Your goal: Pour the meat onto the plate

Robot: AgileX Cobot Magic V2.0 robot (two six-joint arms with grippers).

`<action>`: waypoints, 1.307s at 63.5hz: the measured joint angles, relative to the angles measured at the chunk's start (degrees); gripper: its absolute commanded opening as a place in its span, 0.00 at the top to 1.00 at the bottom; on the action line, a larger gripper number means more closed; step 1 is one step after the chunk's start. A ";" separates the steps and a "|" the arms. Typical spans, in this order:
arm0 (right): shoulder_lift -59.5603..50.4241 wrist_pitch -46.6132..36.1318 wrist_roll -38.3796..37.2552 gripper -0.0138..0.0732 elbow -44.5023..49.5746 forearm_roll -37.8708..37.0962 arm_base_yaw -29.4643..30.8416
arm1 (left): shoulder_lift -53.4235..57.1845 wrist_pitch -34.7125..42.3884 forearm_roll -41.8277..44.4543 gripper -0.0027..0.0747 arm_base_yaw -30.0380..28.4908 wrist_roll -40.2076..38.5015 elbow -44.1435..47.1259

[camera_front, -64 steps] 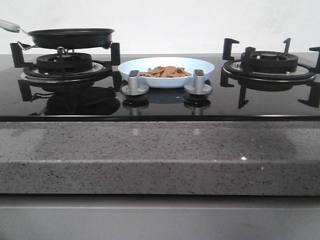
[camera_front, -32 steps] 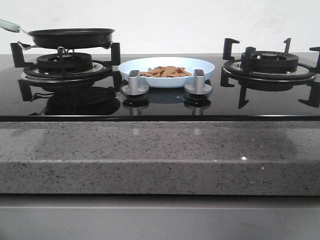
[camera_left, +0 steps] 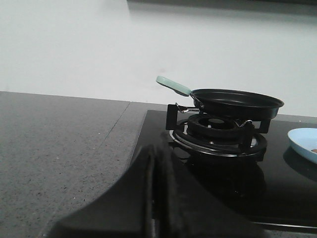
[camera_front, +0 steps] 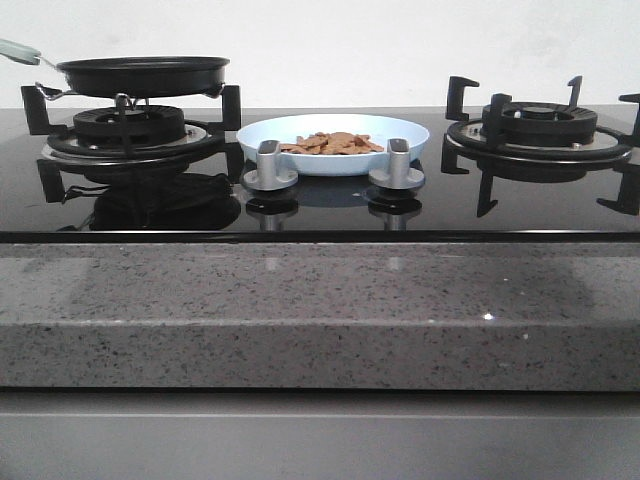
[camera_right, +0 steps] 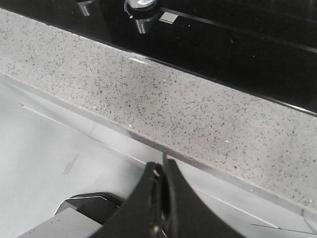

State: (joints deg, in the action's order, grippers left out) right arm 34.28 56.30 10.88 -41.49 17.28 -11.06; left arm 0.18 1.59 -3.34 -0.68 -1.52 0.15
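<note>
Front view alone shows the meat (camera_front: pixel 331 143) heaped on the plate (camera_front: pixel 410 135), pan (camera_front: pixel 142 75) at nine o'clock. Wrist views show left gripper (camera_left: pixel 157 163) and right gripper (camera_right: pixel 162 183) closed, empty.

Front view low and level across the table edge (camera_front: pixel 320 310), left wrist view sharing the pan (camera_left: pixel 237 100), right wrist view close above the edge

My meat (camera_front: pixel 331 143) lies as a low heap of thin reddish-brown slices in the middle of the plate (camera_front: pixel 400 133), a shallow pale blue dish sitting flat at the stovetop's centre, toward its back edge.
</note>
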 measured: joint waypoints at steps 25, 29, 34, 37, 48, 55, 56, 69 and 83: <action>-11.19 -15.52 0.00 0.92 7.10 -5.54 6.48 | 0.00 0.00 0.00 0.99 0.00 0.00 0.00; -14.90 -21.37 0.00 0.92 11.27 -6.07 8.67 | 0.00 0.00 0.00 0.99 0.00 0.00 0.00; -19.07 -26.59 0.00 0.92 16.50 -6.32 10.53 | 0.00 0.00 0.00 0.99 0.00 0.00 0.00; -22.03 -29.37 0.00 0.92 19.85 -6.32 11.38 | 0.00 0.00 0.00 0.99 0.00 0.00 0.00; -29.94 -33.51 0.00 0.92 28.47 -6.32 12.08 | 0.00 0.00 0.00 0.99 0.00 0.00 0.00; -33.45 -34.40 0.00 0.92 32.64 -6.32 11.56 | 0.00 0.00 0.00 0.99 0.00 0.00 0.00; -33.96 -34.48 0.00 0.92 33.31 -6.32 11.41 | 0.00 0.00 0.00 0.99 0.00 0.00 0.00; -34.93 -37.75 0.00 0.92 38.68 -6.32 9.37 | 0.00 0.00 0.00 0.99 0.00 0.00 0.00; -34.93 -45.88 0.00 0.92 42.97 -6.32 9.37 | 0.00 0.00 0.00 0.99 0.00 0.00 0.00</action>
State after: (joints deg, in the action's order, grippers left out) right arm -0.64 10.42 10.88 1.49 10.96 -1.69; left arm 0.18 1.59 -3.34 -0.68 -1.52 0.15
